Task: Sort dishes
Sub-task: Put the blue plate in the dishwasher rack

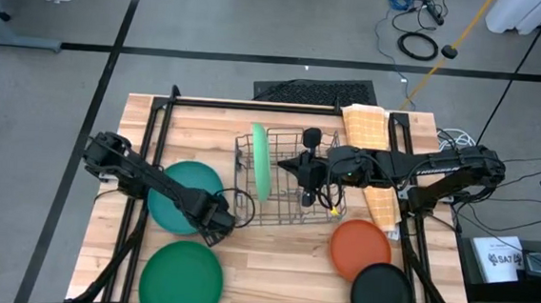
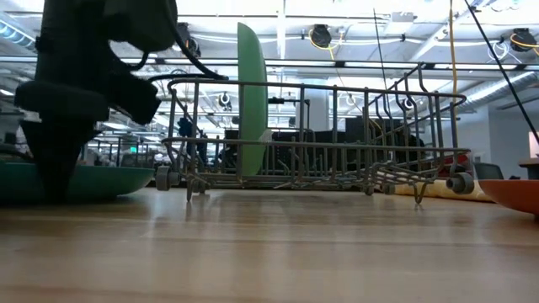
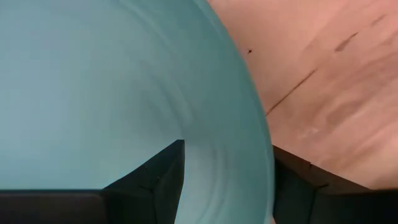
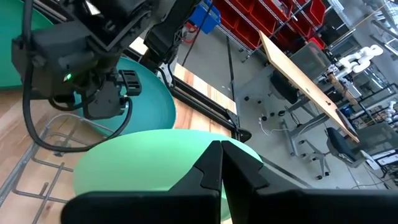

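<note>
The teal plate (image 1: 180,188) lies flat on the table at the left; it also shows in the low view (image 2: 101,181). My left gripper (image 1: 216,216) points down over its right near rim and is part open. The light green plate (image 1: 260,160) stands on edge in the grey wire rack (image 1: 285,210). My right gripper (image 1: 289,165) is shut, above the rack, just to the right of that plate (image 4: 222,165). The dark green plate (image 1: 181,277), orange plate (image 1: 359,248) and black plate (image 1: 381,295) lie flat near the front edge. My left gripper has the teal plate's rim (image 3: 249,155) between its two fingers, one finger (image 3: 158,177) over the plate's inside and one (image 3: 298,180) outside it. The fingers come from above, pointing down. The plate rests level on the table (image 2: 93,189). My right gripper: its shut fingers (image 4: 211,171) are close in front of the light green plate's face (image 4: 143,162); I cannot tell whether they touch it.
A folded yellow-orange cloth (image 1: 366,128) lies right of the rack, under my right arm. Black frame rails (image 1: 157,134) run along both sides of the table. Bare wood shows at the front middle (image 1: 281,276).
</note>
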Available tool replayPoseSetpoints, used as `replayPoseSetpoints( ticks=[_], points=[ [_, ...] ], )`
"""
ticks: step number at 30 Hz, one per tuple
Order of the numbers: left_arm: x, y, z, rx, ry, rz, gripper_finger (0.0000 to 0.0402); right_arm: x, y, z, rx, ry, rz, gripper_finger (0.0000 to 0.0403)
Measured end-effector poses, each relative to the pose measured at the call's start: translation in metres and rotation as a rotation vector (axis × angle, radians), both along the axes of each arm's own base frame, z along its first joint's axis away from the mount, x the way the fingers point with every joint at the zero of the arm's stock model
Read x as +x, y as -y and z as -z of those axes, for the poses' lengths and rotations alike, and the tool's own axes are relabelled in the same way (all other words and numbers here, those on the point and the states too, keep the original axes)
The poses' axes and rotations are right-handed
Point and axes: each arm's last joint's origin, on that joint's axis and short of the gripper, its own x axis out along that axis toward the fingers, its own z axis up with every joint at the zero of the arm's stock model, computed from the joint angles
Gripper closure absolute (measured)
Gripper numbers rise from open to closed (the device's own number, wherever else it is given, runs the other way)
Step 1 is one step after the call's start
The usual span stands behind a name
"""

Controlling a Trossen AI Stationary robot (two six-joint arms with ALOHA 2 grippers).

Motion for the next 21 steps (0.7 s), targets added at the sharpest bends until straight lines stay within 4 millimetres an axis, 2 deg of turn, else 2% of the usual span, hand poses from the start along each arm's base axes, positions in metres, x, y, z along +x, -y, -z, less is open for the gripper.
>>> replayPoseSetpoints(
  ticks=[3, 5, 11, 16, 21],
  points=[
    [0.001, 0.001, 0.005, 0.006, -0.021, 0.01, 0.0218, 0.0, 0.0, 0.0, 0.0, 0.0, 0.0, 0.04],
    [0.001, 0.001, 0.006, 0.005, -0.026, 0.027, 0.0245, 0.0, 0.0, 0.0, 0.0, 0.0, 0.0, 0.04],
    [-0.003, -0.001, -0.003, 0.01, -0.048, 0.054, 0.0373, 0.0, 0.0, 0.0, 0.0, 0.0, 0.0, 0.04],
    [-0.009, -0.003, -0.022, 0.003, -0.091, 0.085, 0.0386, 0.0, 0.0, 0.0, 0.0, -0.001, 0.001, 0.04],
    [-0.017, -0.005, -0.062, -0.024, -0.092, 0.126, 0.0389, 0.0, 0.0, 0.0, 0.0, -0.001, 0.0, 0.04]
  ],
)
